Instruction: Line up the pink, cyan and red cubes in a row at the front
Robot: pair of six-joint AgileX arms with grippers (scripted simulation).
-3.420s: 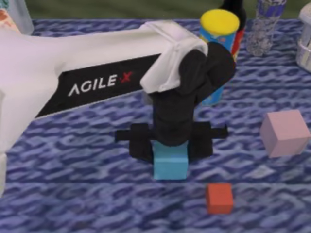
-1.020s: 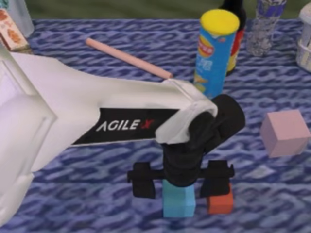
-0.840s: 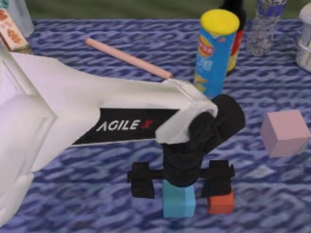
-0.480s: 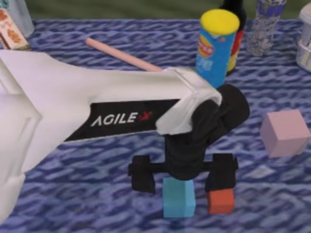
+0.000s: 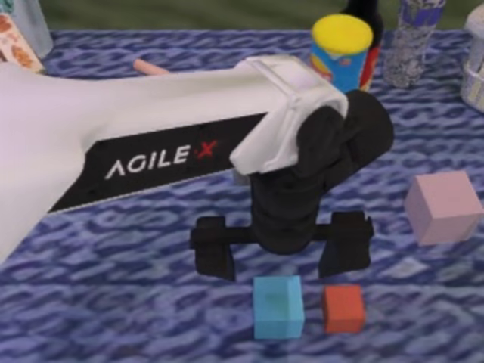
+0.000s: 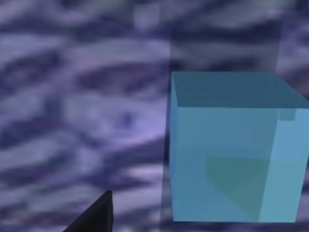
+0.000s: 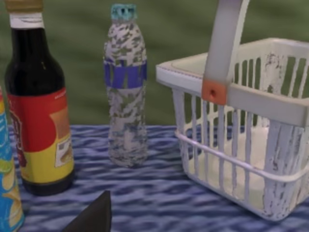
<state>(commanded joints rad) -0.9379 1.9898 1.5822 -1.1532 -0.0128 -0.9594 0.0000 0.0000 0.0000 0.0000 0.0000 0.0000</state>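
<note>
The cyan cube point(image 5: 278, 306) sits on the table point(image 5: 136, 302) at the front, with the red cube point(image 5: 342, 308) just beside it on its right, a narrow gap between them, their front faces roughly level; the pink cube point(image 5: 443, 206) is the one out of line, well apart to the right and farther back, turned a little askew; judged from this, two of the three are placed and the pink one is left to bring down beside the red. The left hand point(image 5: 281, 253) hovers above and just behind the cyan cube, its fingers spread wide and holding nothing; from it the pink cube lies off to the right, across the red cube. The right arm is out of the top view; its wrist camera faces a white basket point(image 7: 251, 140) at the table's far right, which suggests it is the nearer arm to the pink cube; whether its hand is open or closed cannot be told.
</note>
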